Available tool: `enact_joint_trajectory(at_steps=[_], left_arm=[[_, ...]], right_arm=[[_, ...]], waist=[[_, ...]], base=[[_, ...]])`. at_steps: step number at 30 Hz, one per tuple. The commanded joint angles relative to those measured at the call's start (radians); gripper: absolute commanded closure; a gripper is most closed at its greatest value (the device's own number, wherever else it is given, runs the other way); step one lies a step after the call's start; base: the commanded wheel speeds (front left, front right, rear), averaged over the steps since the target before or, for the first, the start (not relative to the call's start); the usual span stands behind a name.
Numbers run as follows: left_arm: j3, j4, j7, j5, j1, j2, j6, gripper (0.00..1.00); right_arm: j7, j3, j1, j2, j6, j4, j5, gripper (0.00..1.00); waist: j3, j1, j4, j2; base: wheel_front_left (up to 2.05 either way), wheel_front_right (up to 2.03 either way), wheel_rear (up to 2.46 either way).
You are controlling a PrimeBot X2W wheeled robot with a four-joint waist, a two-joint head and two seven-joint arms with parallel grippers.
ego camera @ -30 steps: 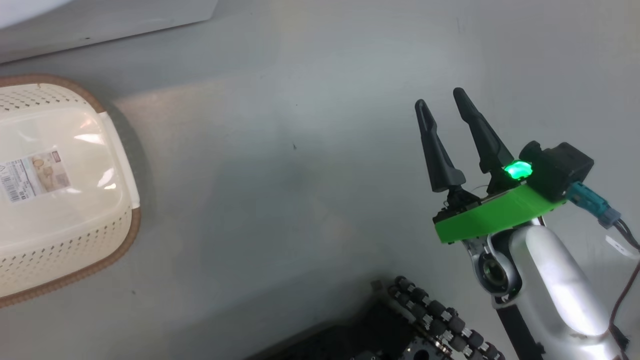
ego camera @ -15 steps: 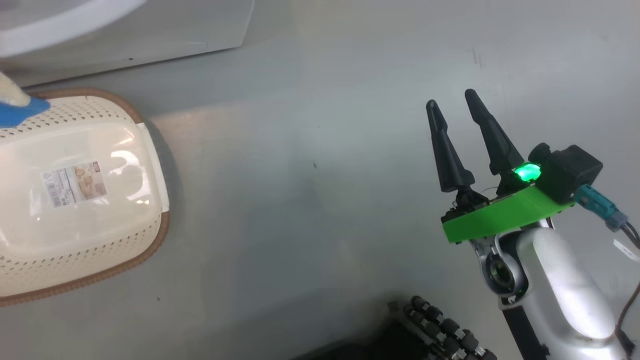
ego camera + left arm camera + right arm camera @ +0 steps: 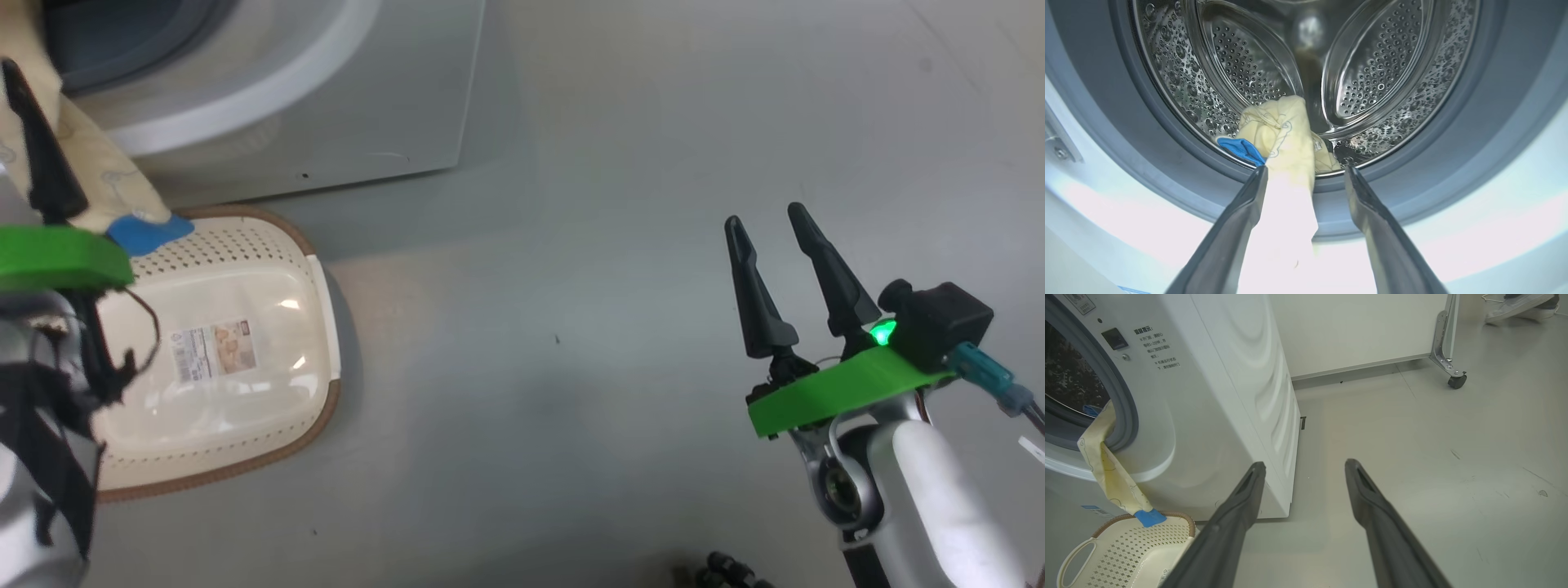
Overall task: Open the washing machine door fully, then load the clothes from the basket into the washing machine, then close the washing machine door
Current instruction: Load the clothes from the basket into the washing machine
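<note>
My left gripper (image 3: 1306,171) is open in front of the washing machine (image 3: 1229,396), facing its steel drum (image 3: 1241,69). The clothes (image 3: 1282,134), pale yellow with a blue patch, lie over the grey gasket (image 3: 1147,163), partly inside the drum. One strip runs down between the left fingers. That strip (image 3: 1110,477) hangs out of the opening, and its blue end (image 3: 147,231) rests on the basket (image 3: 237,392), which stands on the floor below. My right gripper (image 3: 771,224) is open and empty over bare floor, right of the basket. The washing machine door is out of view.
Grey floor stretches right of the washer. A white panel on a metal leg with a caster (image 3: 1455,381) stands behind. A shoe (image 3: 1515,306) shows at the far back right. Part of my dark base (image 3: 727,567) lies at the bottom edge.
The head view has shifted, bringing the washer's front and my left arm into it. The clothes now trail from the opening down to the basket rim. The right gripper has stayed open.
</note>
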Motion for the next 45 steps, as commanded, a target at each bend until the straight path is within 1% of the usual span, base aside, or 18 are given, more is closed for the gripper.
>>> enact_joint_trajectory(at_steps=[1, 6, 8, 13, 17, 24, 32, 38, 45], left_arm=[[0.028, -0.052, -0.011, 0.008, 0.037, 0.023, 0.065, 0.0], [0.012, -0.162, -0.021, 0.026, 0.22, -0.048, 0.108, 0.0], [0.007, -0.202, -0.022, 0.038, 0.293, -0.067, 0.124, 0.0], [-0.013, -0.292, -0.023, 0.062, 0.446, -0.108, 0.139, 0.0], [-0.035, -0.333, -0.023, 0.083, 0.54, -0.129, 0.146, 0.0], [-0.044, -0.365, -0.023, 0.097, 0.65, -0.137, 0.167, 0.0], [-0.04, -0.399, -0.019, 0.088, 0.733, -0.138, 0.181, 0.0], [-0.049, -0.414, -0.006, 0.08, 0.766, -0.141, 0.185, 0.0], [-0.057, -0.422, 0.0, 0.076, 0.77, -0.142, 0.185, 0.0]], right_arm=[[0.006, 0.008, 0.027, -0.012, 0.0, -0.035, -0.011, 0.0], [0.036, 0.004, 0.056, -0.02, 0.0, -0.055, -0.03, 0.0], [0.047, 0.009, 0.066, -0.024, 0.0, -0.059, -0.035, 0.0], [0.07, 0.002, 0.091, -0.032, 0.0, -0.07, -0.044, 0.0], [0.086, -0.005, 0.112, -0.034, 0.0, -0.075, -0.053, 0.0], [0.111, -0.029, 0.157, -0.035, 0.0, -0.083, -0.068, 0.0], [0.14, -0.047, 0.206, -0.031, 0.0, -0.102, -0.084, 0.0], [0.16, -0.053, 0.236, -0.03, 0.0, -0.12, -0.094, 0.0], [0.174, -0.051, 0.245, -0.028, 0.0, -0.136, -0.098, 0.0]], waist=[[-0.049, 0.0002, 0.03, -0.0001], [-0.113, 0.0002, 0.056, -0.0001], [-0.14, 0.0002, 0.063, -0.0001], [-0.203, 0.0002, 0.081, -0.0001], [-0.254, 0.0002, 0.094, -0.0001], [-0.338, 0.0002, 0.113, -0.0001], [-0.413, 0.0002, 0.129, -0.0001], [-0.452, 0.0002, 0.14, -0.0001], [-0.467, 0.0002, 0.139, -0.0001]], base=[[0.0, 0.0, 0.0], [0.0, 0.0, 0.0], [0.0, 0.0, 0.0], [0.0, 0.0, 0.0], [0.0, 0.0, 0.0], [0.0, 0.0, 0.0], [0.0, 0.0, 0.0], [0.0, 0.0, 0.0], [0.0, 0.0, 0.0]])
